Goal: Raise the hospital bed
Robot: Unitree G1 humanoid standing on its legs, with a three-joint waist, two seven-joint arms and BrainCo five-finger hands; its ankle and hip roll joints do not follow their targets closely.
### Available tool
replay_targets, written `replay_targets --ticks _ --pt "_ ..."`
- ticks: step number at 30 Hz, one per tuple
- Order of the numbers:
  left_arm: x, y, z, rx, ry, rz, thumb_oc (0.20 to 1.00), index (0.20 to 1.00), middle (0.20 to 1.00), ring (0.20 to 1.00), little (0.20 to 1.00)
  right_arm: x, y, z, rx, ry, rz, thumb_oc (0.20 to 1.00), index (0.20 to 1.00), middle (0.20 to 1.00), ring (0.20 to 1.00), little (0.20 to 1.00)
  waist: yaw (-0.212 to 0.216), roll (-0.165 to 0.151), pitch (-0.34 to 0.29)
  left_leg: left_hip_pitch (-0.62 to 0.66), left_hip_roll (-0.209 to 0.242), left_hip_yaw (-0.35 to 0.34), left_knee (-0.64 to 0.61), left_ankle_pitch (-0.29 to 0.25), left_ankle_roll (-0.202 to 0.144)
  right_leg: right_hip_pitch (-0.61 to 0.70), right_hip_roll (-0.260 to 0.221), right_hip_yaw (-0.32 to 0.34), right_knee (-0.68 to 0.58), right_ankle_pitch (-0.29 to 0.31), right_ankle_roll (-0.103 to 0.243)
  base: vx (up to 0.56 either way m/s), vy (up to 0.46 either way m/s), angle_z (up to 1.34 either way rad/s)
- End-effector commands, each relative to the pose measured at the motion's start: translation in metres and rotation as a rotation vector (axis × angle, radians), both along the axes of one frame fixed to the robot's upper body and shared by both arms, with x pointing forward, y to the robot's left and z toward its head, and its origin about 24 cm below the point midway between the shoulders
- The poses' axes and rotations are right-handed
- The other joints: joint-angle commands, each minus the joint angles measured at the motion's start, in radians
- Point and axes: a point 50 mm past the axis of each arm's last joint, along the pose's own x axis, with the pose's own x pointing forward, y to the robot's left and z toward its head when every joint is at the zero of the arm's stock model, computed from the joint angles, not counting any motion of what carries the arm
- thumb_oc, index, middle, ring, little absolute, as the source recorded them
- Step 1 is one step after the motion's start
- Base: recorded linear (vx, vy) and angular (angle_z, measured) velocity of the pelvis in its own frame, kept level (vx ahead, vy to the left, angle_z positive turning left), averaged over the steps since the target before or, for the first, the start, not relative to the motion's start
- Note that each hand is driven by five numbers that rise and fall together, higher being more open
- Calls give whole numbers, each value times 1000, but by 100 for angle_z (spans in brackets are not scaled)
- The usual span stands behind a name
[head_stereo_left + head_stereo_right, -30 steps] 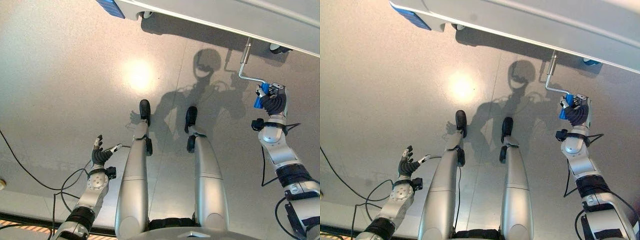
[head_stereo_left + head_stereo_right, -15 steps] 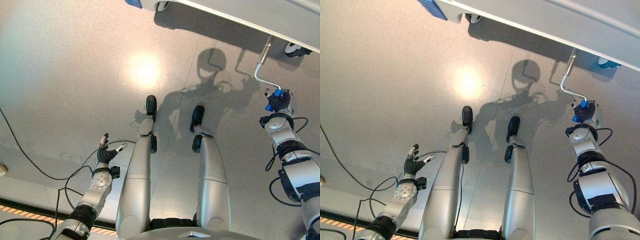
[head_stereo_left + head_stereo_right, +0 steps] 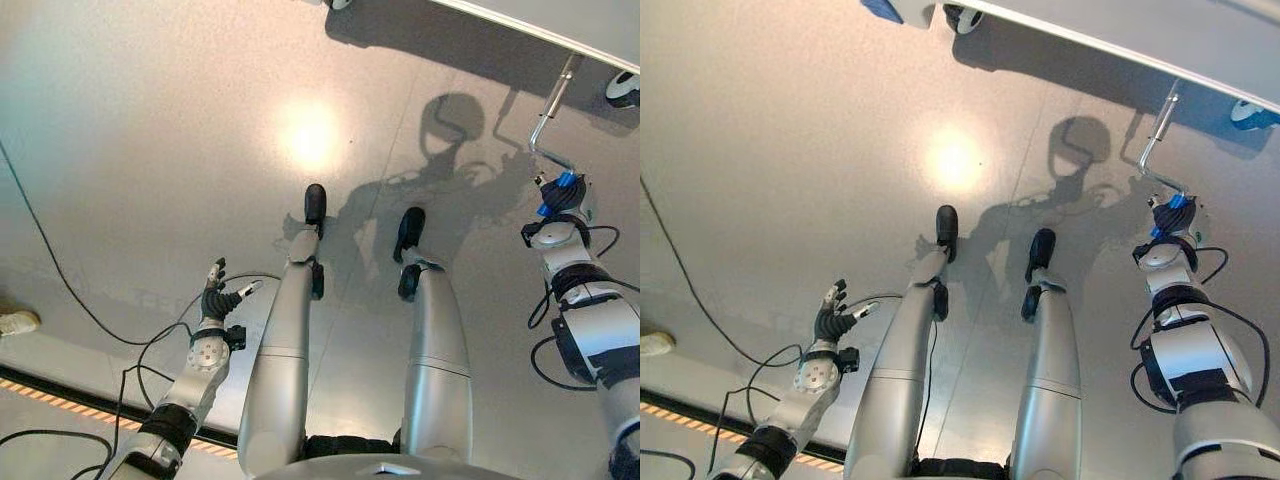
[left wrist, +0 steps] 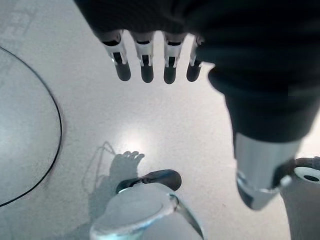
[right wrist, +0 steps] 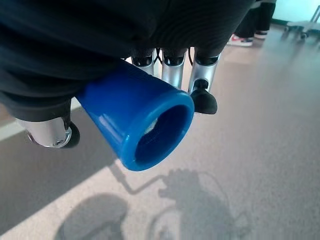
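Grey floor (image 3: 150, 150); bed frame (image 3: 1120, 40) along far edge, crank (image 3: 1157, 150) hanging below. Our right hand (image 3: 1170, 218) curls round blue grip (image 5: 135, 125). Left hand (image 3: 216, 298) relaxed, holding nothing. Crank prob. stiff, rigid; we grip blue end.

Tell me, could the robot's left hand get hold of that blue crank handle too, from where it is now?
Probably not. The left hand hangs open low on the robot's left, far from the blue crank handle, and the right hand already has its fingers around it.
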Motion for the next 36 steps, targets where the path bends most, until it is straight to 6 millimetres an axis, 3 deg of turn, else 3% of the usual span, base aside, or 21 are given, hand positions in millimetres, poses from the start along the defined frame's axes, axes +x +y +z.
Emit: replay_targets --ticks 1,4,6,7,8,10,13,14,16,17,18,22,23,25,26,27,28,30,31,32,36 --pt "-2 -17 -1 -99 -23 6 1000 1000 1000 1000 1000 -9 -8 -15 -57 127 4 200 200 200 200 200 5 124 -13 -71 7 -12 103 -59 -35 -59 21 -2 -57 114 59 53 9 0" --pt "-11 -20 -8 -100 7 -10 1000 1000 1000 1000 1000 -3 4 -19 -63 154 48 200 200 200 200 200 18 134 -13 -65 5 -17 138 -99 -38 -50 17 0 -20 74 64 12 1 0" --pt "-10 -20 -8 -101 6 -8 1000 1000 1000 1000 1000 -1 8 -18 -59 145 61 200 200 200 200 200 21 136 -13 -78 4 -19 150 -101 -38 -63 17 -2 -6 71 63 13 6 3" --pt "-2 -19 -1 -99 -24 -9 1000 1000 1000 1000 1000 9 16 -3 -70 111 88 200 200 200 200 200 29 139 -13 -134 3 -23 147 -66 -35 -111 15 -14 -12 101 56 54 -4 8" --pt "-9 -20 -7 -98 3 -12 1000 1000 1000 1000 1000 5 15 -13 -67 138 86 200 200 200 200 200 28 139 -13 -97 2 -22 163 -103 -39 -77 14 -7 8 66 62 -33 15 6" --pt "-2 -20 1 -101 -30 -16 1000 1000 1000 1000 1000 17 23 8 -60 76 104 200 200 200 200 200 40 150 -13 -160 0 -30 169 -68 -35 -134 9 -16 14 94 57 8 6 2" --pt "-8 -21 -4 -99 -9 -21 1000 1000 1000 1000 1000 16 24 3 -40 79 107 200 200 200 200 200 45 154 -13 -134 -4 -32 191 -106 -38 -110 5 -13 44 56 63 11 8 10" --pt "-1 -20 3 -97 -36 -19 1000 1000 1000 1000 1000 26 35 20 -13 11 135 200 200 200 200 200 51 159 -13 -183 -6 -35 188 -71 -34 -152 1 -24 38 87 56 54 4 7" --pt "-8 -20 -3 -96 -10 -22 1000 1000 1000 1000 1000 22 33 11 -9 36 130 200 200 200 200 200 50 158 -13 -146 -7 -33 203 -107 -37 -120 1 -16 57 53 62 9 13 4" --pt "-1 -19 2 -95 -27 -13 1000 1000 1000 1000 1000 34 53 26 45 -41 191 200 200 200 200 200 55 160 -13 -188 -7 -35 193 -73 -33 -160 1 -25 44 84 55 22 32 7" --pt "-8 -19 -5 -92 1 -18 1000 1000 1000 1000 1000 34 59 19 61 -29 208 200 200 200 200 200 54 159 -13 -154 -9 -32 211 -109 -35 -130 0 -17 67 50 61 23 36 4" --pt "-7 -18 -4 -93 -2 -8 1000 1000 1000 1000 1000 44 91 22 87 -64 309 200 200 200 200 200 56 157 -13 -146 -13 -33 213 -114 -33 -123 -2 -17 70 43 61 17 7 -1" --pt "-5 -16 -2 -95 -12 5 1000 1000 1000 1000 1000 50 120 24 115 -98 402 200 200 200 200 200 55 155 -13 -144 -14 -32 212 -114 -30 -121 -1 -16 69 44 59 0 0 0" --pt "-4 -15 -2 -96 -14 11 1000 1000 1000 1000 1000 52 134 24 136 -115 447 200 200 200 200 200 52 150 -13 -142 -14 -30 211 -113 -29 -119 -1 -16 68 45 59 0 0 0" --pt "-4 -12 -2 -97 -16 23 1000 1000 1000 1000 1000 54 164 29 157 -152 551 200 200 200 200 200 49 143 -13 -138 -16 -30 206 -112 -28 -115 1 -14 59 49 59 0 0 0" --pt "-4 -12 -2 -97 -15 24 1000 1000 1000 1000 1000 54 165 28 158 -151 552 200 200 200 200 200 48 141 -13 -137 -16 -29 206 -112 -28 -115 1 -13 59 49 59 0 0 0" --pt "-4 -9 -2 -98 -16 45 1000 1000 1000 1000 1000 53 196 34 205 -203 660 200 200 200 200 200 43 132 -13 -129 -14 -28 198 -110 -27 -109 4 -14 53 51 59 0 0 0" --pt "-6 -4 -3 -92 -7 60 1000 1000 1000 1000 1000 46 230 44 230 -278 807 200 200 200 200 200 32 114 -13 -118 -11 -24 188 -106 -27 -99 7 -12 42 53 57 -2 6 -2" --pt "-6 -4 -4 -92 -6 61 1000 1000 1000 1000 1000 46 230 44 230 -277 808 200 200 200 200 200 31 113 -13 -116 -11 -23 186 -106 -27 -98 7 -11 42 52 57 -7 6 -5" --pt "-9 0 -6 -92 6 80 1000 1000 1000 1000 1000 35 256 53 266 -345 938 200 200 200 200 200 18 94 -13 -102 -8 -22 175 -102 -28 -86 12 -12 30 56 58 -7 -1 -5" --pt "-15 5 -13 -86 42 101 1000 1000 1000 1000 1000 15 281 63 338 -436 1096 200 200 200 200 200 -3 67 -13 -67 -4 -20 157 -98 -28 -56 18 -9 14 58 56 -12 -1 -7"
